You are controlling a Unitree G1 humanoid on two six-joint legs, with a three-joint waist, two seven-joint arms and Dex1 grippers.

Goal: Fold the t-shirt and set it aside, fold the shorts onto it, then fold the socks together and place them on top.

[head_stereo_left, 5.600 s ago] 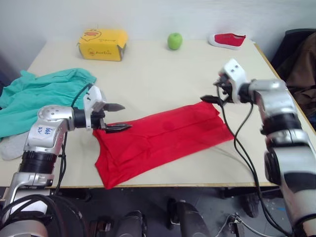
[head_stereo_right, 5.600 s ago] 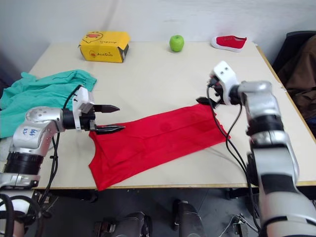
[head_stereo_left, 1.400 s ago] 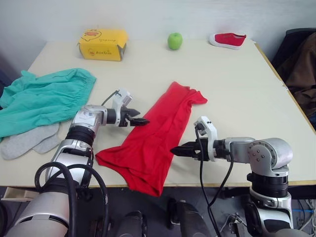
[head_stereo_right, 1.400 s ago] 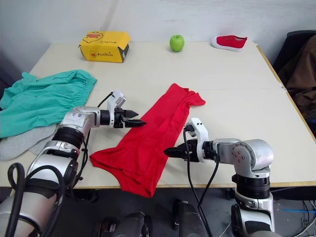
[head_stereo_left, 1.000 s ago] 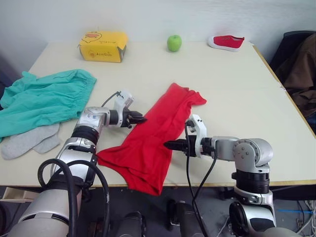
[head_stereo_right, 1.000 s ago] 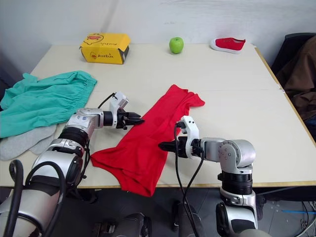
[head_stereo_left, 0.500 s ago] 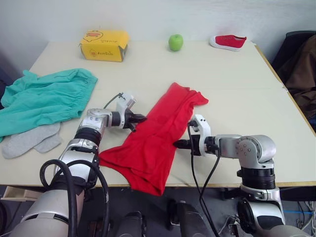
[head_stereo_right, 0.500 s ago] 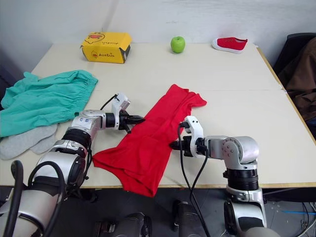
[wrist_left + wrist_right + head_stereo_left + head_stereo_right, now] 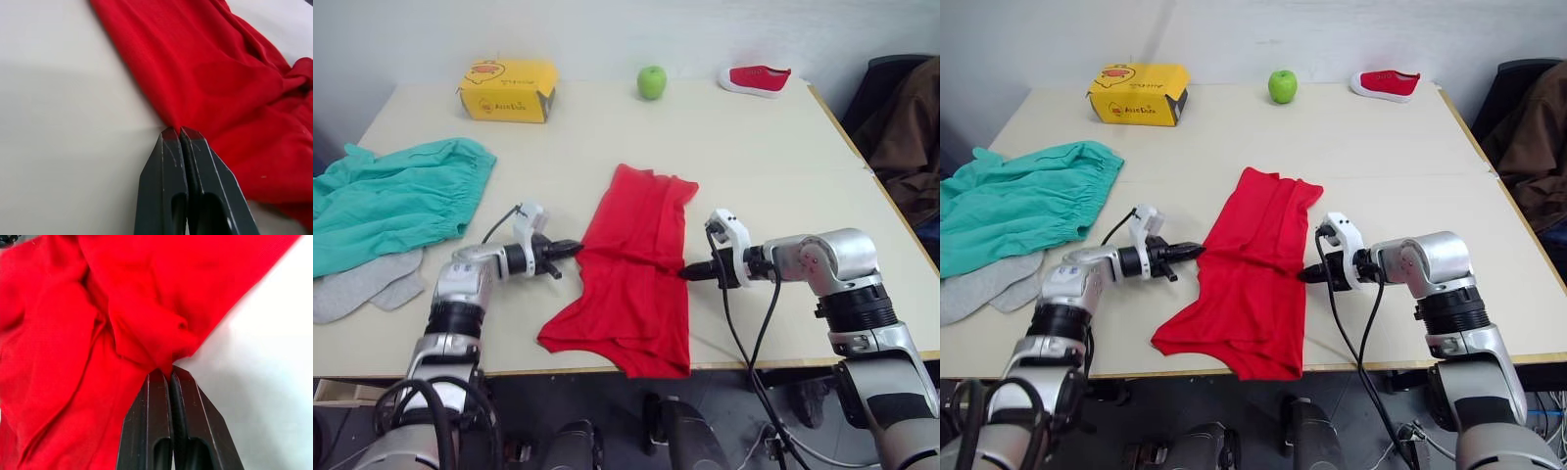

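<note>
T-shirt (image 9: 636, 257) x1, 2 claws pinching edges

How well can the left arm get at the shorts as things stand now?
Probably not yet: the left gripper is shut on the t-shirt's edge. The shorts lie apart on that arm's side, with bare table between, so after letting go the way looks free.

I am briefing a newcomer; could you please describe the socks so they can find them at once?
Start at the table's left edge, where the teal shorts lie spread. The socks poke out from under the shorts' near edge: small, light grey knit, unlike the big bright garments.
</note>
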